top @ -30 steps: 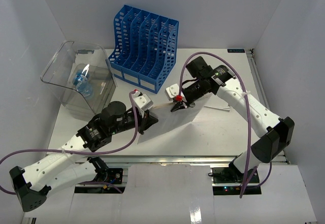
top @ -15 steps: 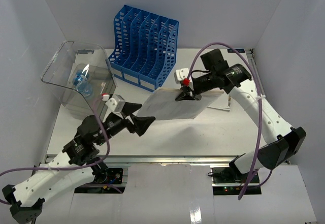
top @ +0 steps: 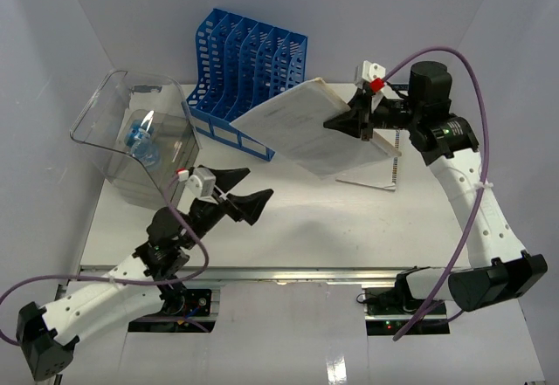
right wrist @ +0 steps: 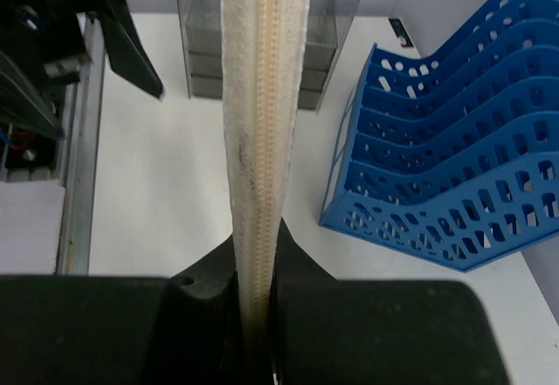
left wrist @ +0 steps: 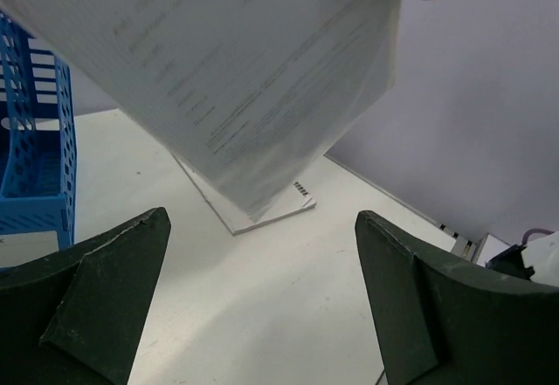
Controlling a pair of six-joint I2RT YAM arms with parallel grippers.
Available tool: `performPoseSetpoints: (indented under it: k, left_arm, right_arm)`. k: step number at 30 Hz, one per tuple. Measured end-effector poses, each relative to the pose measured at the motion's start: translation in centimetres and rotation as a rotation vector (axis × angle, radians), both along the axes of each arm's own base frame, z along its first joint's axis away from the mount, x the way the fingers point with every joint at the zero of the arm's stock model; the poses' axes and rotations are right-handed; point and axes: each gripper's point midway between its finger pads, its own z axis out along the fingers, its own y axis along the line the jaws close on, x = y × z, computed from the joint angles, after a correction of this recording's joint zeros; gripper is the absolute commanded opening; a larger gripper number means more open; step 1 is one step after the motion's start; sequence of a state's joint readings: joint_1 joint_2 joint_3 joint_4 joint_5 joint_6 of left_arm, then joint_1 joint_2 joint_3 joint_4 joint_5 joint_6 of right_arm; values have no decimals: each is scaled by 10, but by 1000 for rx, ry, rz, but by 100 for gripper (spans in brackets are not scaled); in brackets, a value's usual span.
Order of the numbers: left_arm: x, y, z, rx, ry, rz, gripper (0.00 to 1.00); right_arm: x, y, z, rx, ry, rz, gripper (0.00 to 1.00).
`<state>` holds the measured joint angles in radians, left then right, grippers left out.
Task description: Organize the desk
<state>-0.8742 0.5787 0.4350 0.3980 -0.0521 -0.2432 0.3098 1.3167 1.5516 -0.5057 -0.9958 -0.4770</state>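
Stretching flat and white, the desk (top: 349, 228) carries a front metal rail (top: 288, 272).

Robot test cell, probably a laboratory: bare white walls (top: 52, 36) enclose the desk (top: 349, 219), a metal rail (top: 288, 273) along its near edge, a blue file rack (top: 249, 62) at the back.

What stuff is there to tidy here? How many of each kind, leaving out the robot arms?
Paper items: 2, a booklet held in the air by the right gripper and a notebook flat on the desk
Blue file rack: 1
Clear bin: 1
Blue item inside the bin, too unclear to name: 1
Total: 5
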Motion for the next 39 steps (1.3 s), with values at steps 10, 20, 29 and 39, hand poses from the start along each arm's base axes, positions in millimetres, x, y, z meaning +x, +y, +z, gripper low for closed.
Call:
performPoseSetpoints:
  k: [10,20,29,39]
  left_arm:
    - [30,-35,-15,73,-83,13,98]
    - [20,-57,19,81,-228,-94,96]
    - [0,-62,37,92,-273,-196,69]
    - [-22,-62,27,150,-223,-305,44]
  right_arm:
    - [-43,-6,41,192,34,84,8]
    - [-75,-2,9,248,199,248,8]
    - [-91,-6,11,242,137,319,8]
    - [-84,2,-6,223,137,315,8]
